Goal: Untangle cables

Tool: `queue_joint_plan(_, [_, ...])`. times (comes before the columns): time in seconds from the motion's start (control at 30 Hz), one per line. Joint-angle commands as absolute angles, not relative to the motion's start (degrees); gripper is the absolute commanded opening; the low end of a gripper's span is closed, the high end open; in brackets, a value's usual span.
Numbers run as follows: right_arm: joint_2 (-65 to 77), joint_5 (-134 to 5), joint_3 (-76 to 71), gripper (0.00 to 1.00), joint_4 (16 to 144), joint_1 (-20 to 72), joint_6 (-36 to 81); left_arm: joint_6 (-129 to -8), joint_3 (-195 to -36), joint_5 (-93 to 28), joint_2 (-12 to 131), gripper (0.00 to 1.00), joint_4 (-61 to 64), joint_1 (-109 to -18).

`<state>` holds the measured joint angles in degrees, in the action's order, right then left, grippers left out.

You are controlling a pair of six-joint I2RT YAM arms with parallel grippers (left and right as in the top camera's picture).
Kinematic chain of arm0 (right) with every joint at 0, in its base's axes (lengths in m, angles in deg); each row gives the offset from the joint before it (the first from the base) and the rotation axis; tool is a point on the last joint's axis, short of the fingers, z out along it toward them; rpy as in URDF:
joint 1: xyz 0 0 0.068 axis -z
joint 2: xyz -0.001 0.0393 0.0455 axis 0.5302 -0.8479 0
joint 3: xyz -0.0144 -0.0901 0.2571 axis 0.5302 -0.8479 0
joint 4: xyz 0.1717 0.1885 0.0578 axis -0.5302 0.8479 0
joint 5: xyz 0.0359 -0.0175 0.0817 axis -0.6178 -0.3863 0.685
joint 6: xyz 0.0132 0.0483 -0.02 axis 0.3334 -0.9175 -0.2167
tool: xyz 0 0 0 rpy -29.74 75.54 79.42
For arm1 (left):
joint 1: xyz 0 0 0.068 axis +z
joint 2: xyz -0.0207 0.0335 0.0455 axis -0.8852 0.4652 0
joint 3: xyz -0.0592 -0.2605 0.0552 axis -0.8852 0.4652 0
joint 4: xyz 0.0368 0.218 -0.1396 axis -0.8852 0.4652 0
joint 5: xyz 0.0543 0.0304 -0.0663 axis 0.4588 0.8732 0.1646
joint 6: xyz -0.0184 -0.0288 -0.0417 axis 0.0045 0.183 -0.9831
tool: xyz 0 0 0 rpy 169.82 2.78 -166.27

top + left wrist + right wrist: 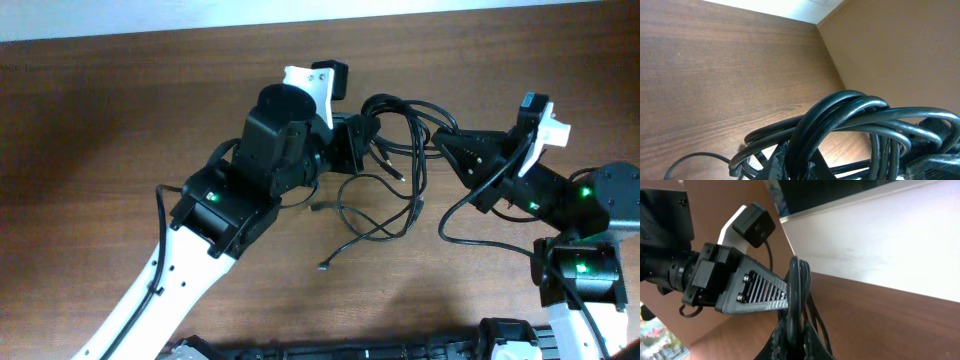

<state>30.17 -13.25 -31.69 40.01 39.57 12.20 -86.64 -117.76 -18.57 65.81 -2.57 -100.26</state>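
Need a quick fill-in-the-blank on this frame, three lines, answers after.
1. The cables are ___ in colour.
2. The left hand and the right hand are each ___ on the cables.
3. The table has a brown ___ grain.
Missing words: black, shut, wood.

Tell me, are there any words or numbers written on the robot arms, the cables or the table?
No text can be read anywhere.
The cables, the table, the left arm and the right arm show no writing.
The colourful patch in the corner of the right wrist view is too blurred to tell whether it holds letters.
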Motion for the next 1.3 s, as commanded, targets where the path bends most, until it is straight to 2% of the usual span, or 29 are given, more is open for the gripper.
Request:
queue_joint_plan(0.0, [31.4, -19.3, -31.1, 0.04, 41.2, 40.8, 12.3, -89.7, -117.7, -6.7, 65.4, 0.00, -1.0, -95.4])
queue_joint_plan(0.03, [31.4, -19.2, -31.1, 0.04, 41.7, 40.8, 12.3, -88.8, -117.7, -6.7, 65.4, 0.00, -1.0, -95.4])
queue_joint_plan(0.1, [31.2, -19.2, -31.1, 0.36, 43.1, 40.8, 12.3, -86.0, -117.7, -6.7, 65.4, 0.00, -1.0, -95.4])
queue_joint_plan(0.13, [31.1, -19.2, -31.1, 0.44, 43.5, 40.8, 12.3, -84.5, -117.7, -6.8, 65.4, 0.00, -1.2, -95.4])
queue_joint_plan(0.2, [31.1, -19.2, -31.1, 0.59, 43.9, 40.8, 12.3, -78.4, -117.7, -6.8, 65.4, 0.00, -1.7, -95.4])
queue_joint_plan(0.27, [31.1, -19.2, -31.1, 0.64, 43.9, 40.8, 12.3, -73.9, -117.7, -6.8, 65.4, 0.00, -1.8, -95.4])
queue_joint_plan(0.43, [31.1, -19.2, -31.1, 0.64, 43.9, 40.8, 12.5, -68.9, -117.7, -8.9, 65.4, 0.00, -2.3, -95.7])
queue_joint_plan(0.7, [31.1, -12.6, -31.1, 0.65, 43.9, 40.7, 20.6, -48.1, -117.7, -30.3, 65.4, 0.00, -7.9, -95.7])
queue_joint_plan(0.73, [31.1, -12.6, -31.1, 0.62, 43.9, 40.7, 20.7, -46.8, -117.7, -32.7, 65.4, 0.00, -8.3, -95.7])
queue_joint_plan(0.8, [31.1, -12.6, -31.1, 0.48, 43.9, 40.7, 21.5, -46.2, -117.7, -35.2, 65.4, 0.00, -8.5, -95.7])
queue_joint_plan(1.17, [31.1, -7.4, -31.1, 0.46, 43.6, 40.7, 21.4, -46.3, -117.7, -33.3, 65.4, 0.00, -11.1, -99.7])
queue_joint_plan(1.2, [31.1, -7.3, -31.1, 0.42, 43.7, 40.7, 21.4, -46.3, -117.7, -32.6, 65.4, 0.00, -11.1, -100.0])
queue_joint_plan(1.27, [31.1, -7.3, -31.1, 0.25, 43.6, 40.7, 21.5, -46.3, -117.7, -32.2, 65.4, 0.00, -11.2, -100.4])
